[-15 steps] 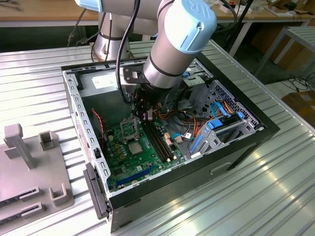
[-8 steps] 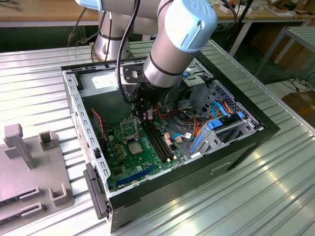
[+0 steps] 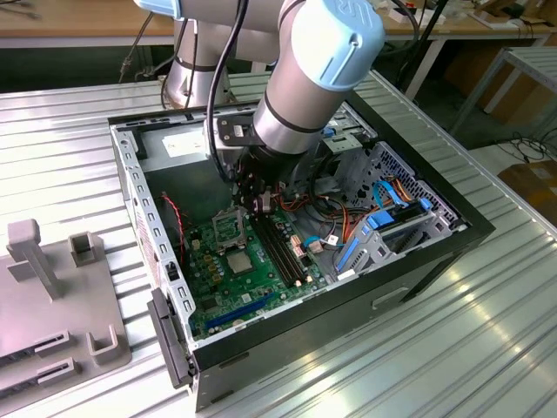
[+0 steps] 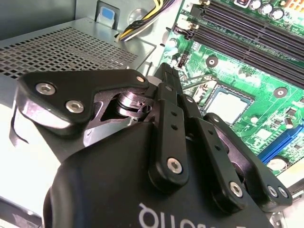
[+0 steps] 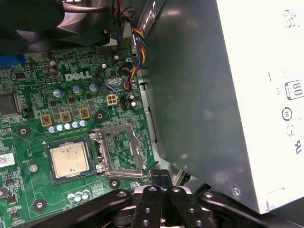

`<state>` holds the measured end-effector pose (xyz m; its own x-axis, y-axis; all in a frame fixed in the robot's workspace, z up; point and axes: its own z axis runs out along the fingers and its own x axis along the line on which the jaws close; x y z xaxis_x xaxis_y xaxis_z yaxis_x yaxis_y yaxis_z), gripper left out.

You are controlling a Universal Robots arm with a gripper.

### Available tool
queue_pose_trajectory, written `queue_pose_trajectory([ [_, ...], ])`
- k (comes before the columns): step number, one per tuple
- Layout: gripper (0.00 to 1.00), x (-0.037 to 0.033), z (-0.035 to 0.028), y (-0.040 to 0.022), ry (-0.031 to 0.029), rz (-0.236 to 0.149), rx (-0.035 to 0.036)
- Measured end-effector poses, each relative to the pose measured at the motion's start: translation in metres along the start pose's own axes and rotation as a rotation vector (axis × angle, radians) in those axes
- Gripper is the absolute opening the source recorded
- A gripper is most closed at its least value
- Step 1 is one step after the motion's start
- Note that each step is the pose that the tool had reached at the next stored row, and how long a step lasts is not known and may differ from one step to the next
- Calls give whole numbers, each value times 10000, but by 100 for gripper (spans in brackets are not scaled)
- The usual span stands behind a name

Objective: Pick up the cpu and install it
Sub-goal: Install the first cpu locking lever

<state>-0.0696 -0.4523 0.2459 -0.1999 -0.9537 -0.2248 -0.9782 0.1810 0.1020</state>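
Note:
The cpu [image 5: 69,159] is a small silver-grey square lying flat in its socket on the green motherboard [image 5: 28,95]. It also shows in the exterior view [image 3: 240,261] and in the second wrist view [image 4: 230,102]. Right beside it the hinged metal socket frame [image 5: 118,149] stands flipped open. My gripper [image 5: 160,175] hangs above the board near the open frame, its black fingers [image 4: 166,90] pressed together with nothing visible between them. The exterior view has the gripper [image 3: 258,205] low inside the open computer case [image 3: 435,252].
A grey power supply box [image 5: 213,95] rises close beside the socket. Long black memory slots [image 3: 283,252] run along the board. A black fan [image 5: 47,19] and coloured wires [image 5: 130,71] sit nearby. A drive cage with blue cables [image 3: 392,226] fills one end. A grey fixture [image 3: 52,287] stands outside the case.

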Motion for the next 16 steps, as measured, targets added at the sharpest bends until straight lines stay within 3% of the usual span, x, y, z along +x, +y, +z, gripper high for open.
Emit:
queue_pose_trajectory([
  [10,11,-3,-18,5,77,-137,-20],
  [16,11,-4,-18,5,80,-144,-21],
])
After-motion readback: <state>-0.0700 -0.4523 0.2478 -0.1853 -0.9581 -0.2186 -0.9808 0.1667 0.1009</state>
